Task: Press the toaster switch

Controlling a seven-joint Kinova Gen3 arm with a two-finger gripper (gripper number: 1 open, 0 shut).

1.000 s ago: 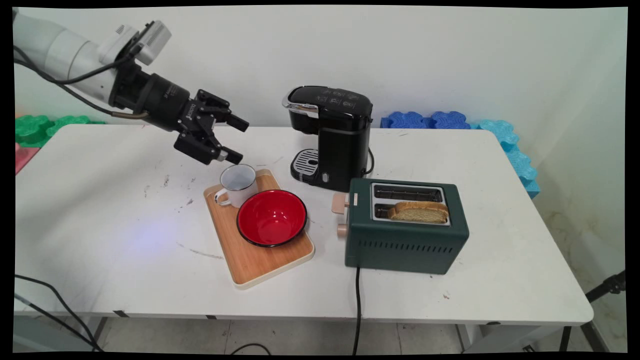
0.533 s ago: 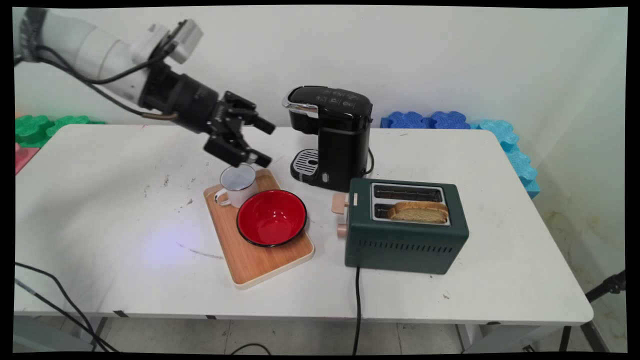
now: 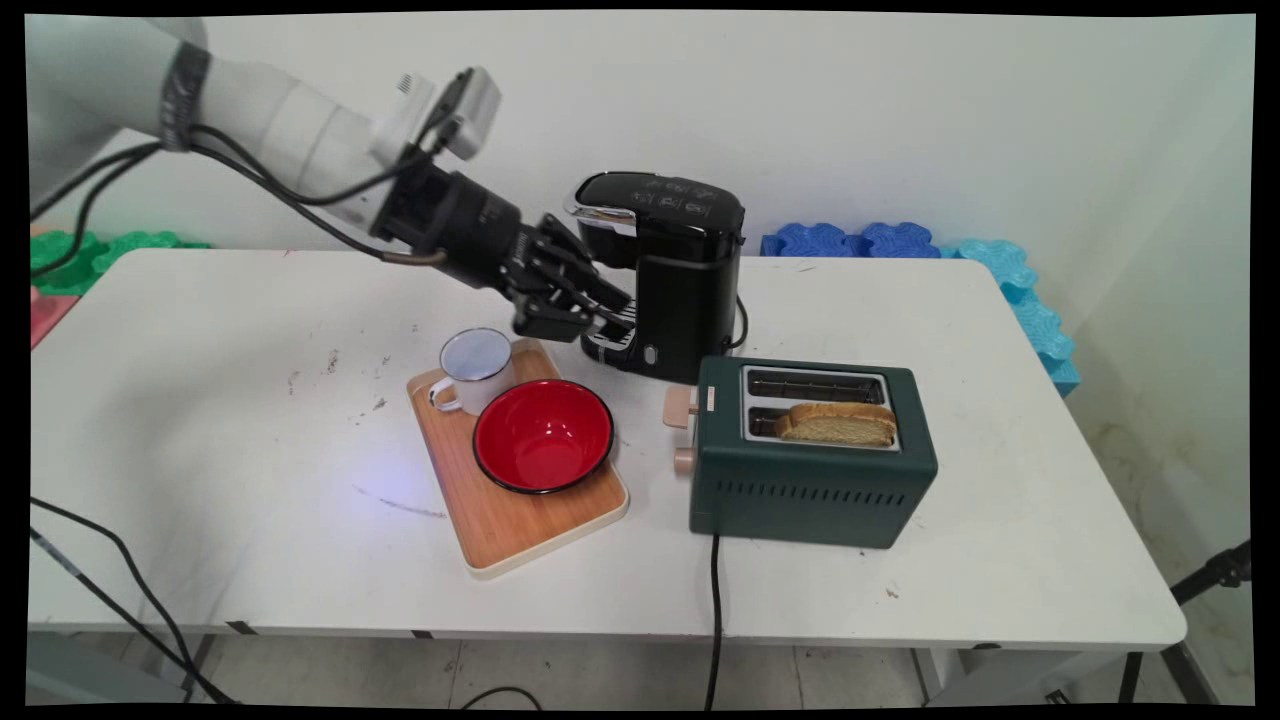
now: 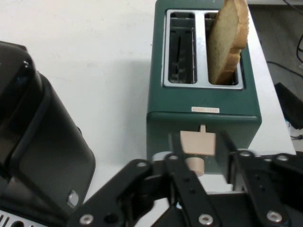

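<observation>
My black gripper [image 3: 612, 310] hangs shut and empty in front of the black coffee machine [image 3: 665, 270], close to its drip tray, above and right of the white enamel mug [image 3: 475, 368]. In the hand view the coffee machine [image 4: 33, 156] fills the left. Straight ahead stands the green toaster [image 4: 203, 120] with its beige lever [image 4: 199, 142] and knob [image 4: 194, 164] facing me. A slice of toast [image 4: 227, 42] stands in one slot. In the main view the toaster [image 3: 810, 470] with the toast [image 3: 838, 424] sits right of the gripper.
The mug and a red bowl [image 3: 543, 436] rest on a wooden tray [image 3: 520, 520] on the white table [image 3: 200, 400]. The toaster's black cord [image 3: 715, 600] runs off the front edge. Blue foam mats [image 3: 1000, 270] and green ones [image 3: 70, 255] lie behind the table.
The arm has swung right, carrying the now shut gripper from over the mug's far rim to the front of the coffee machine. Nothing on the table has moved.
</observation>
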